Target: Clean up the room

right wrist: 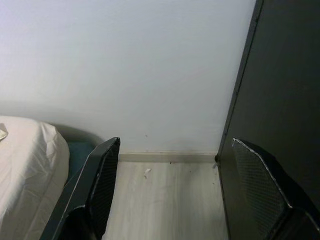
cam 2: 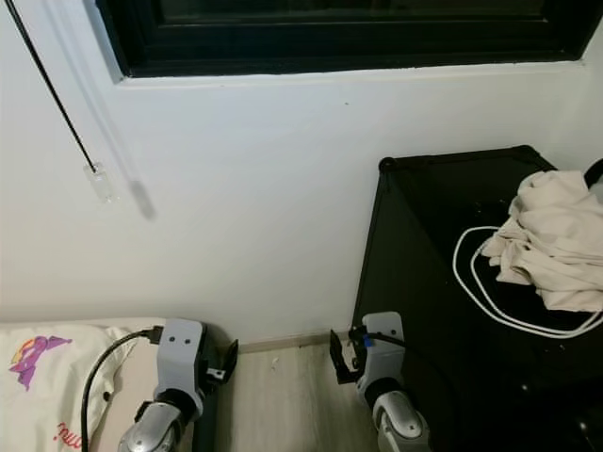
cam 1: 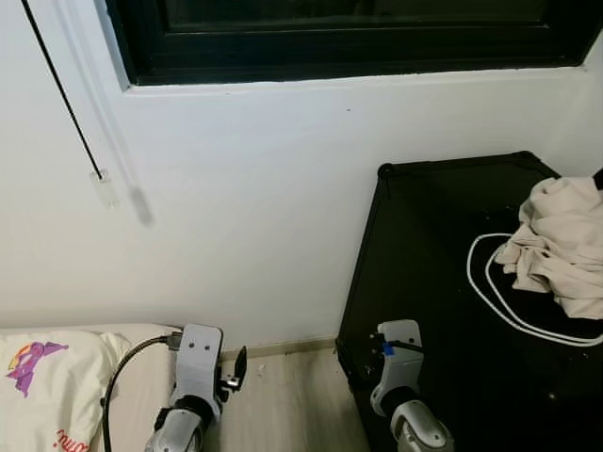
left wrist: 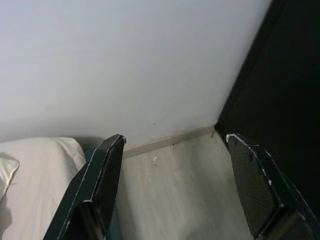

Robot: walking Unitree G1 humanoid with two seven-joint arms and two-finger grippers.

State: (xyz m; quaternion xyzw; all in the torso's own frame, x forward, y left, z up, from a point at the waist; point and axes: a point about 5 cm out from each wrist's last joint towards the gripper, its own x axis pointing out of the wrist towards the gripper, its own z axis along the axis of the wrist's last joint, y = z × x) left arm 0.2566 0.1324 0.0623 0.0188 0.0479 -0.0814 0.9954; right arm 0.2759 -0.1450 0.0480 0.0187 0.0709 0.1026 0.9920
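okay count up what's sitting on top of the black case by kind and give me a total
Cream cloth, crumpled: 1
White cable, looped: 1
Total on the black case: 2

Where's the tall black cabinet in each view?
Left eye view: tall black cabinet on the right, crumpled beige cloth on top.
Right eye view: cabinet on the right again.
Left wrist view: dark panel bordering the wood floor.
Right wrist view: dark panel meeting the floor.
Shared landmark: pale baseboard strip ending at the cabinet's foot.
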